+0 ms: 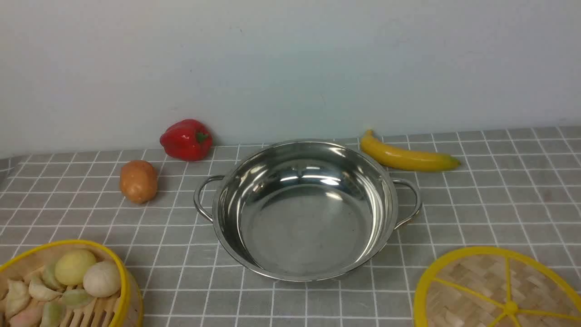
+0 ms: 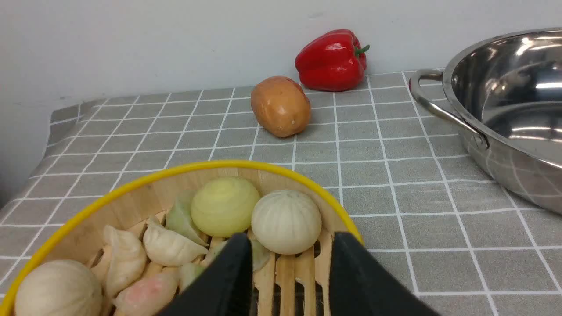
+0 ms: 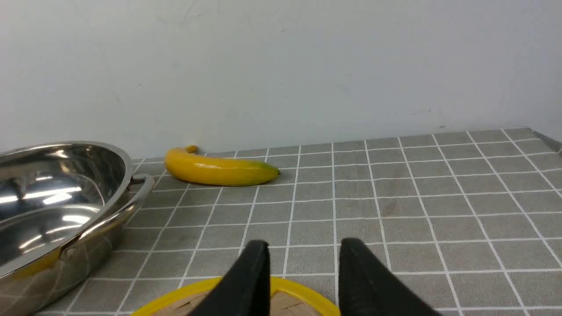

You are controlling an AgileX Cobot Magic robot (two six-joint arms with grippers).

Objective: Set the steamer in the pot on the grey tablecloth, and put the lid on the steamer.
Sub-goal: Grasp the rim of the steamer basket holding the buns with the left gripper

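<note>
In the front view, the bench is covered by the grey tablecloth [image 1: 499, 200], which has thin white squares on it. A plain pale wall [image 1: 290, 59] stands behind.

The pot [image 1: 305, 227] sits in the middle of the cloth. It is shiny and empty, and its two loop handles stick out to the left and to the right. The steamer [image 1: 119, 272] is at the near left corner, well apart from the pot and partly cut off by the picture edge. Pale buns [image 1: 101, 278] and dumplings [image 1: 41, 288] lie in it. The lid [image 1: 481, 277] lies flat at the near right corner, also apart from the pot.

A brown potato [image 1: 138, 180] and a red pepper [image 1: 186, 139] lie to the left of the pot, farther back than the steamer. A banana [image 1: 408, 157] lies behind the pot on the right. Its long side runs left to right, and its stem end is the end nearest the pot.

In the left wrist view, the black left fingers [image 2: 228, 281] are spread with a wide gap and hold nothing. They hang over the steamer, one above the slatted floor and one by the yellow rim. I cannot tell if they touch it. The potato, the pepper and one pot handle show farther off.

In the right wrist view, the black right fingers [image 3: 246, 281] are also spread and hold nothing. They hang above the lid's yellow rim. The pot and the banana lie beyond them on the cloth.
</note>
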